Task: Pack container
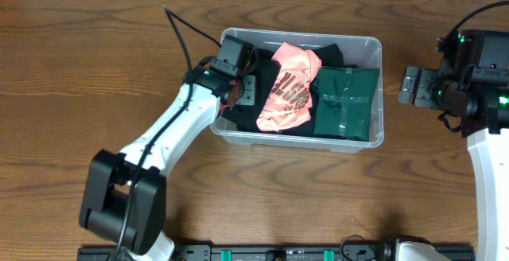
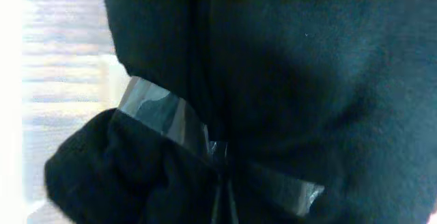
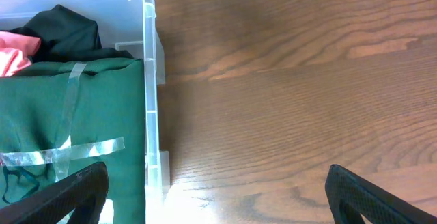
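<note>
The left hand (image 1: 238, 87) has its fingers together, pressed down among a black taped bundle (image 2: 307, 80) at the left end of the clear container (image 1: 374, 54); whether it pinches cloth is unclear. A pink garment (image 1: 288, 86) and a green taped bundle (image 1: 346, 102) lie beside it. The container sits toward the desk's (image 1: 79, 70) far edge. The right hand (image 3: 218, 203), fingers apart, hovers just beyond the container's right end.

Clear rectangular container (image 1: 359, 50) upright, open-topped, nearly full.
</note>
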